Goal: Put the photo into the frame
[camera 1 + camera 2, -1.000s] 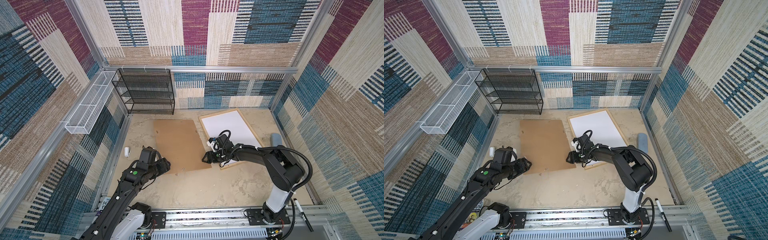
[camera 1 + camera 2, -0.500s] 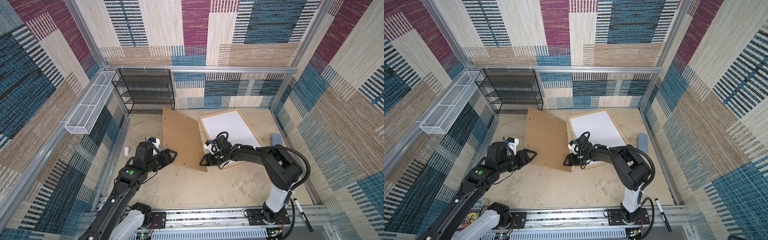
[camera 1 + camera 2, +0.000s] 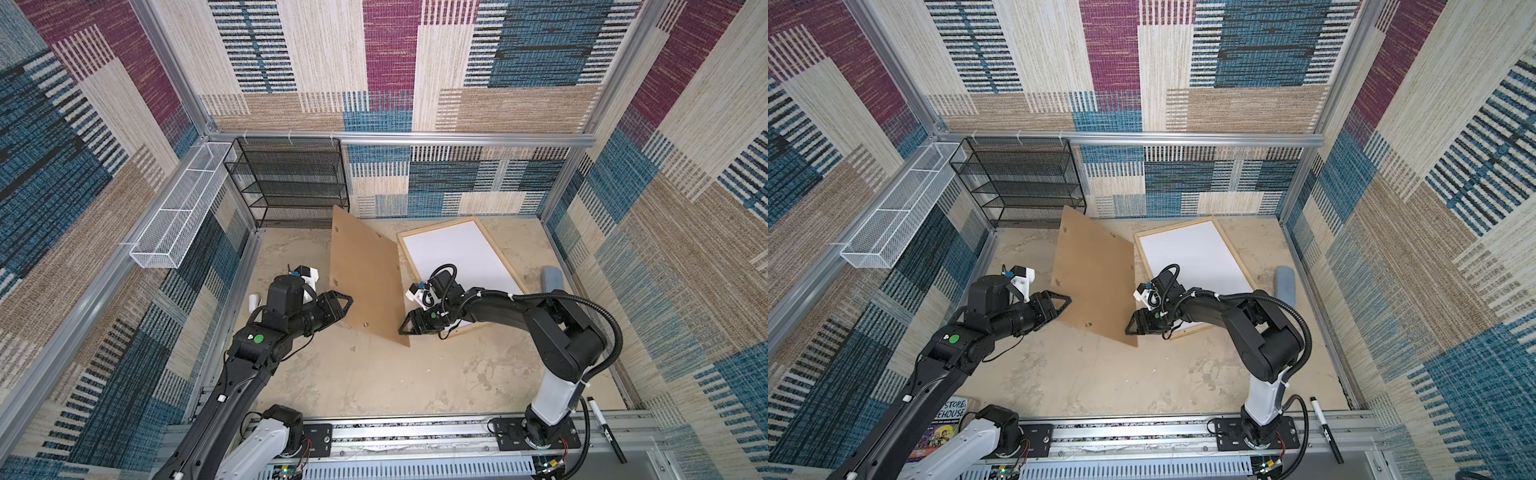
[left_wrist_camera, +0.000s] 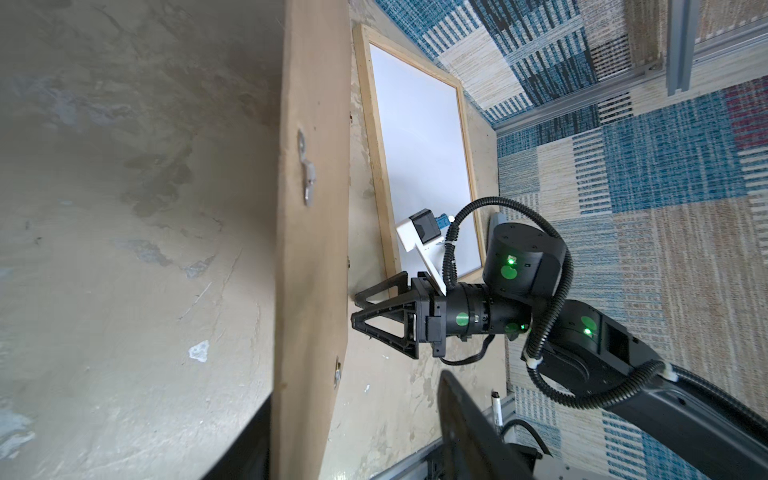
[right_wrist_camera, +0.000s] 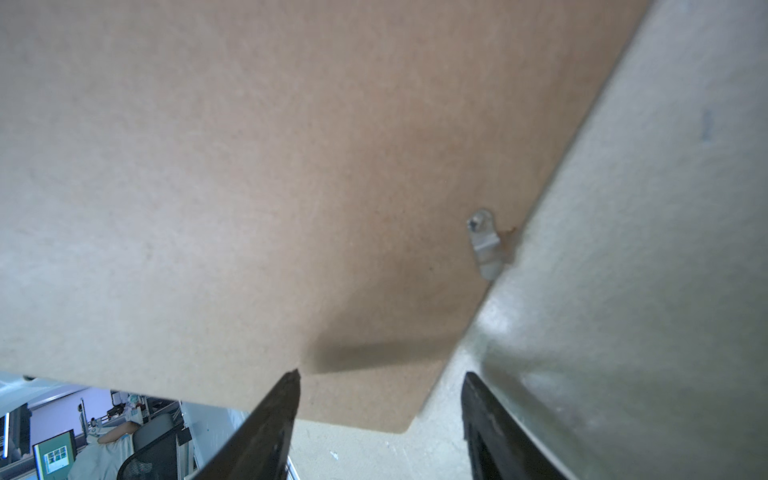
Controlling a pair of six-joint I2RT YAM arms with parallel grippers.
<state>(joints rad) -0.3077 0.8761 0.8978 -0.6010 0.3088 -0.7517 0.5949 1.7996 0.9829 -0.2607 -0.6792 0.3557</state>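
Note:
The frame (image 3: 440,224) (image 3: 1177,227) (image 4: 376,145) of pale wood lies flat at the back right. A plain white sheet (image 3: 461,257) (image 3: 1196,262) fills it; no black image shows, so I cannot tell whether this is the photo. A brown hardboard backing sheet (image 3: 365,278) (image 3: 1096,282) (image 4: 311,208) (image 5: 249,166) stands steeply tilted beside the frame. My left gripper (image 3: 347,305) (image 3: 1066,305) (image 4: 357,386) is open, its jaws straddling the board's raised edge with a gap on one side. My right gripper (image 3: 402,330) (image 3: 1128,330) (image 4: 354,311) (image 5: 380,376) is open, its tips against the board's other face near its front corner.
A black wire-mesh rack (image 3: 291,178) stands at the back left, with a white wire basket (image 3: 174,220) on the left wall. A grey-blue pad (image 3: 552,278) lies right of the frame and a small white object (image 3: 253,301) by the left wall. Metal clips (image 4: 306,174) stick out of the board.
The board has swung from lying flat up to a steep tilt toward the frame. My left gripper rose with its left edge and its jaws narrowed. The right gripper shifted slightly toward the front.

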